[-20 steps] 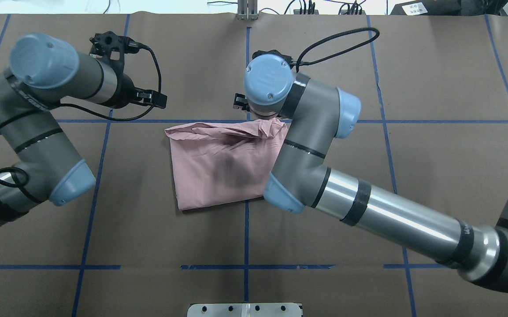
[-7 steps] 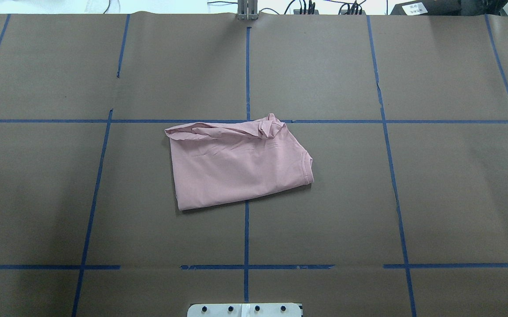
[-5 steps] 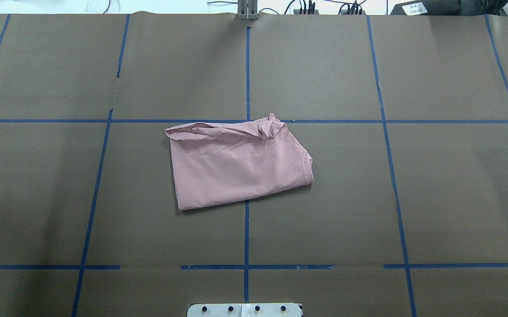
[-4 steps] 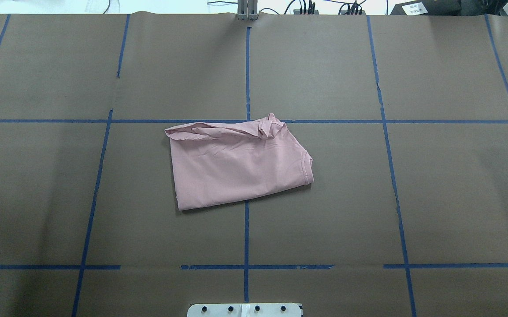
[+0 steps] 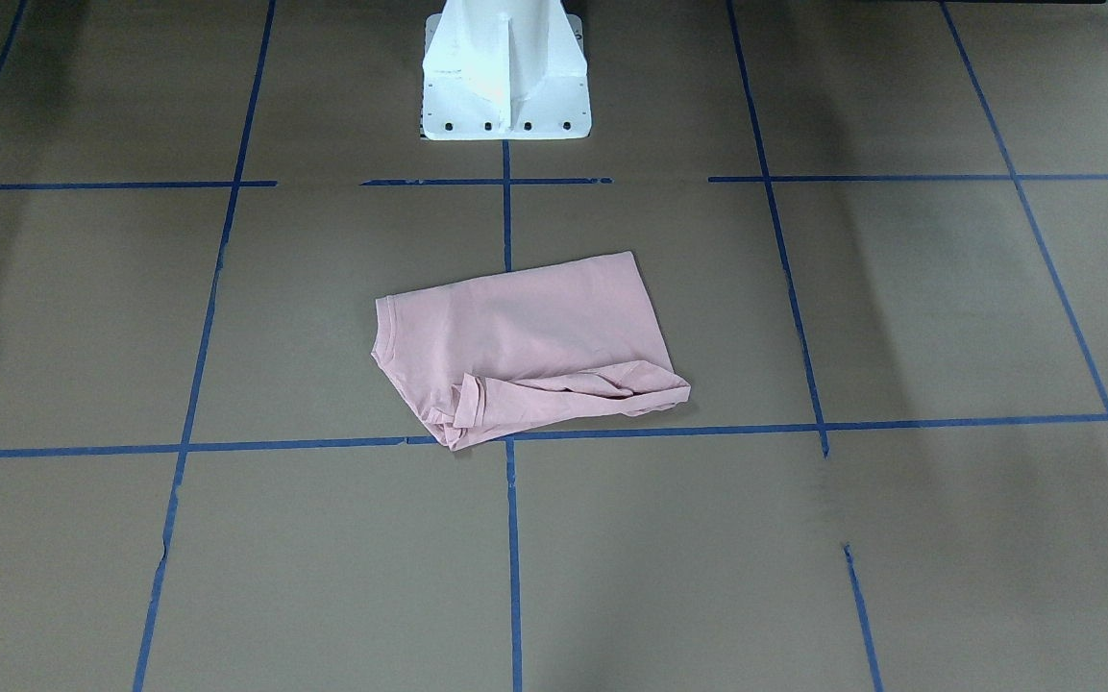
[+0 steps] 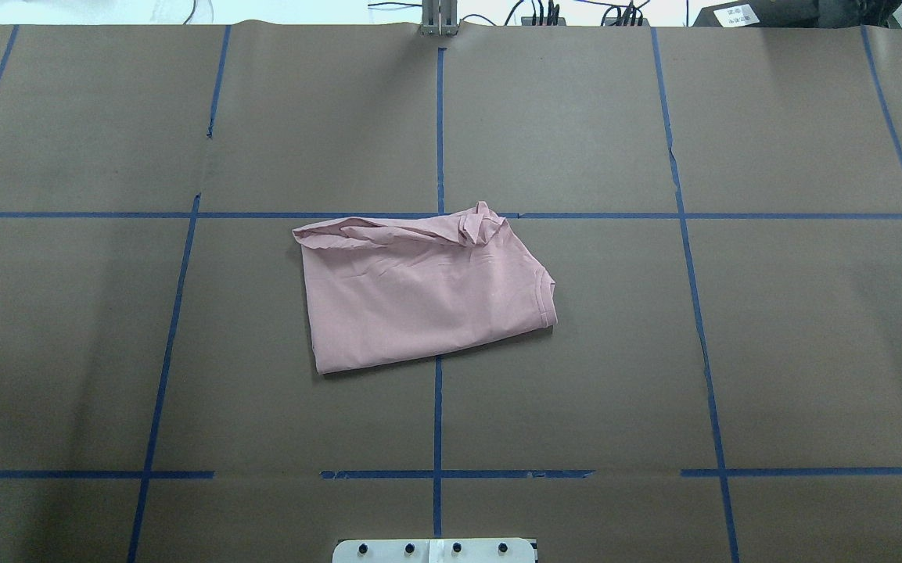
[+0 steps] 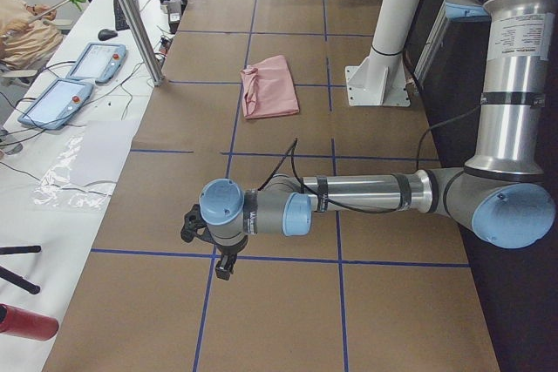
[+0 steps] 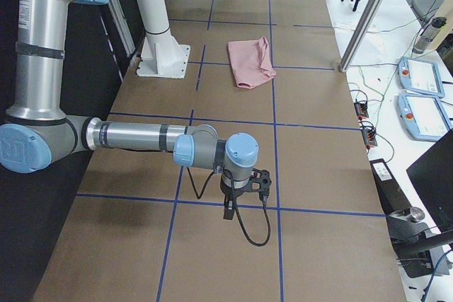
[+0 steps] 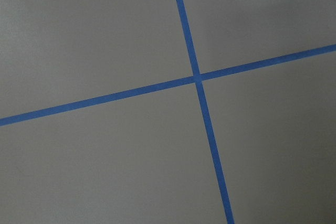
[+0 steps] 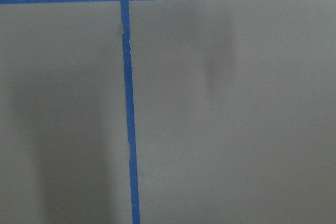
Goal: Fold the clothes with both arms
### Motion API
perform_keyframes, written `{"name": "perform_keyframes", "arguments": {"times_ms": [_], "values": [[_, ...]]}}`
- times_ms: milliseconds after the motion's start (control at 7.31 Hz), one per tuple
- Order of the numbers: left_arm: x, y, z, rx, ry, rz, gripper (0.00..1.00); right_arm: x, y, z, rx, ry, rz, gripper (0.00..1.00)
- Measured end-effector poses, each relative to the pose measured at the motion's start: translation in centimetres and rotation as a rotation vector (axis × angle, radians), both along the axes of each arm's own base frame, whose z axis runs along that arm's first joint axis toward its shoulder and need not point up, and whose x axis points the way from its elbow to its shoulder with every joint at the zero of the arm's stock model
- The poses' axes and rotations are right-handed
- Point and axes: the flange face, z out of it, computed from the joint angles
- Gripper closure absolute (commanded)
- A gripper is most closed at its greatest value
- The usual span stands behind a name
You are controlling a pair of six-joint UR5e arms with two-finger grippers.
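The clothes, a pale pink T-shirt (image 6: 419, 293), lie folded into a rough rectangle on the brown table, with a bunched wrinkle along the far edge. No print shows. The T-shirt (image 5: 525, 341) is alone in the front-facing view, and the T-shirt (image 7: 270, 86) looks small and far off from the left end. Both arms are away from it. My left gripper (image 7: 207, 246) hangs over a tape crossing far from the T-shirt (image 8: 251, 61), and my right gripper (image 8: 244, 192) between two crossings. I cannot tell whether either is open or shut. Both wrist views show only table and tape.
Blue tape lines (image 6: 438, 133) grid the brown table. The white pedestal base (image 5: 504, 86) stands at the robot's edge. Two tablets (image 7: 74, 76), cables and a metal post (image 7: 135, 15) line the operators' side. A red bottle (image 7: 22, 321) lies there too.
The right arm, over the T-shirt 2.7 s ago, and the left, then beside it, have pulled out of the overhead view toward the table's ends. The T-shirt has lain unchanged through the last second.
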Motion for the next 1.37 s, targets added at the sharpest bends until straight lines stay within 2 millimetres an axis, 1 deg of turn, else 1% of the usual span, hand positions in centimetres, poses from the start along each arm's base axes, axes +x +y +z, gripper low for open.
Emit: {"name": "perform_keyframes", "arguments": {"times_ms": [273,1367], "values": [[-0.18,-0.29,-1.00,0.032,-0.036,0.002,0.00,0.04,-0.03,-0.13,0.003,0.000,0.001,0.00],[-0.06,-0.27,-1.20,0.047,-0.042,0.005,0.00,0.01,-0.35,-0.59,0.010,0.003,0.004,0.00]]}}
